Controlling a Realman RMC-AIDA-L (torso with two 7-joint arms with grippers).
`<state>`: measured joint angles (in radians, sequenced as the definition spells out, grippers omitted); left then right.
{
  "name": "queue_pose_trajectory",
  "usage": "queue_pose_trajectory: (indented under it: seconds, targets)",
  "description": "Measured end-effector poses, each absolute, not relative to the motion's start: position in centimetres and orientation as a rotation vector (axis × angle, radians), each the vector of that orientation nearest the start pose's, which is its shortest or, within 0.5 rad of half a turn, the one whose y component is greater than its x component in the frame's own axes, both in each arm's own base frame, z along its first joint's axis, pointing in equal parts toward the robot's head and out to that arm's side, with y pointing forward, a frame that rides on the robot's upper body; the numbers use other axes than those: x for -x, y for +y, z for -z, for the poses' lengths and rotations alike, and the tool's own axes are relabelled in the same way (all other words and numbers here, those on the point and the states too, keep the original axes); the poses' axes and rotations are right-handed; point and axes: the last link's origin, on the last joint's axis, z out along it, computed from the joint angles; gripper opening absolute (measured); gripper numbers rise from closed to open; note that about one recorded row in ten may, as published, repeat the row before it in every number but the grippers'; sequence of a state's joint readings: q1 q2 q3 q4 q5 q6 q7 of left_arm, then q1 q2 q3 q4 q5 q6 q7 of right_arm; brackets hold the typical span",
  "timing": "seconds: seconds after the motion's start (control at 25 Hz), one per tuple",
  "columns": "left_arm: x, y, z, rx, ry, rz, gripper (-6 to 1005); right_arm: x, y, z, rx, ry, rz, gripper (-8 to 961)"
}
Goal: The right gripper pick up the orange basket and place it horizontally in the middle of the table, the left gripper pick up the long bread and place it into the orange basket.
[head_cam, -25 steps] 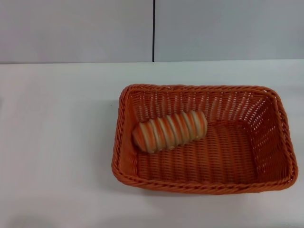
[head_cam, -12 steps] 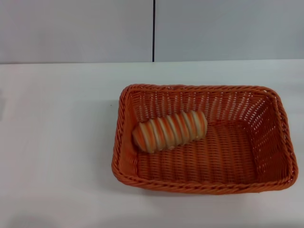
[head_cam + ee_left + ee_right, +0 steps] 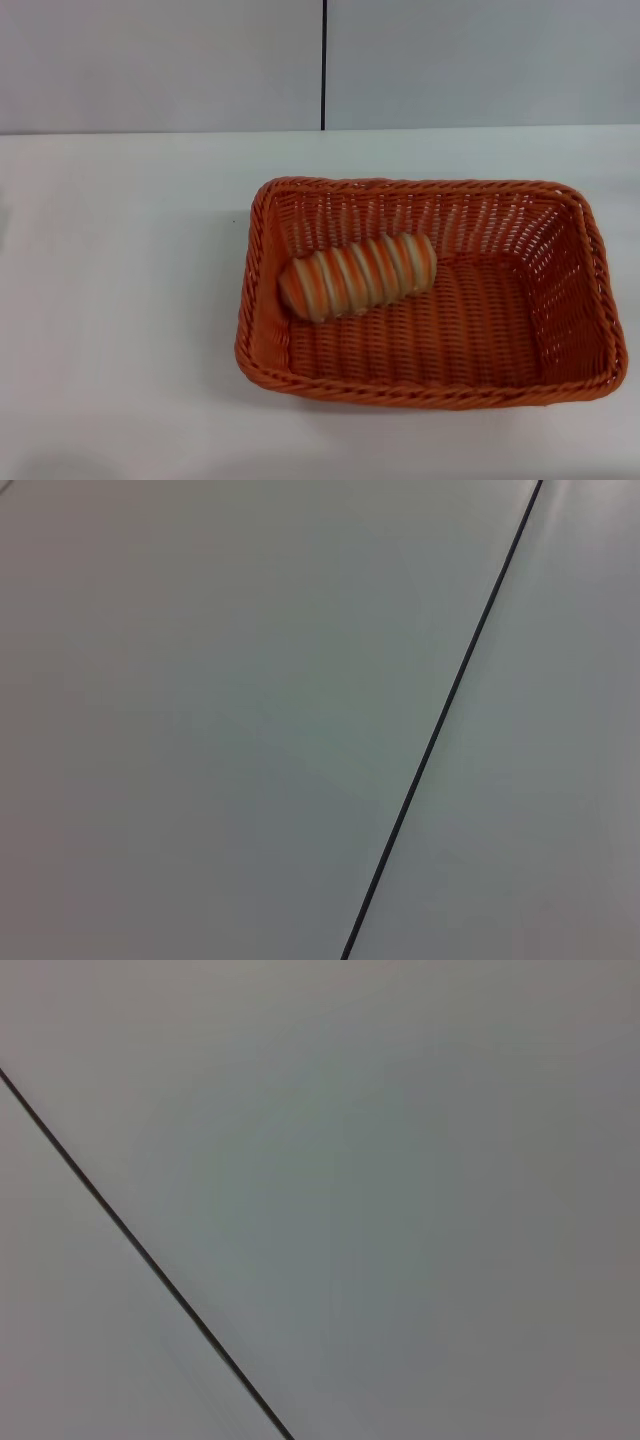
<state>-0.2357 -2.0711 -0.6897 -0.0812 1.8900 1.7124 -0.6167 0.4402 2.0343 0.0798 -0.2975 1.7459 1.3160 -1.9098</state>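
Looks basically done to me: the long bread point(image 3: 358, 275) lies inside the orange basket point(image 3: 430, 385) sitting on the table point(image 3: 120, 300), neither gripper's in view so can't tell their jaws, nothing left but parking.

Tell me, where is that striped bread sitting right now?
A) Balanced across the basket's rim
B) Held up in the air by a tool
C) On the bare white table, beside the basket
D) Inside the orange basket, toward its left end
D: in the head view the long bread lies on the woven floor of the orange basket, toward its left end, and no tool is in sight.
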Motion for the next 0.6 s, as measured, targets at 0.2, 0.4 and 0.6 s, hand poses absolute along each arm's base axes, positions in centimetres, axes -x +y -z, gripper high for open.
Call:
queue_pose_trajectory:
  seconds: [0.2,0.4,0.6]
  targets:
    - [36.08,23.36,-6.37,1.093,-0.578,1.216,864,-37.97,32.16,-11.8,1.181,0.939,-1.302,568]
    - [36.16,23.32,-6.34,1.093,-0.583,1.213,864,-37.99,32.16,-11.78,1.179,0.941,-1.301,568]
    - [36.16,23.33,-6.32,1.094,-0.584,1.213,864,-38.04,32.12,-11.79,1.178,0.942,-1.3,568]
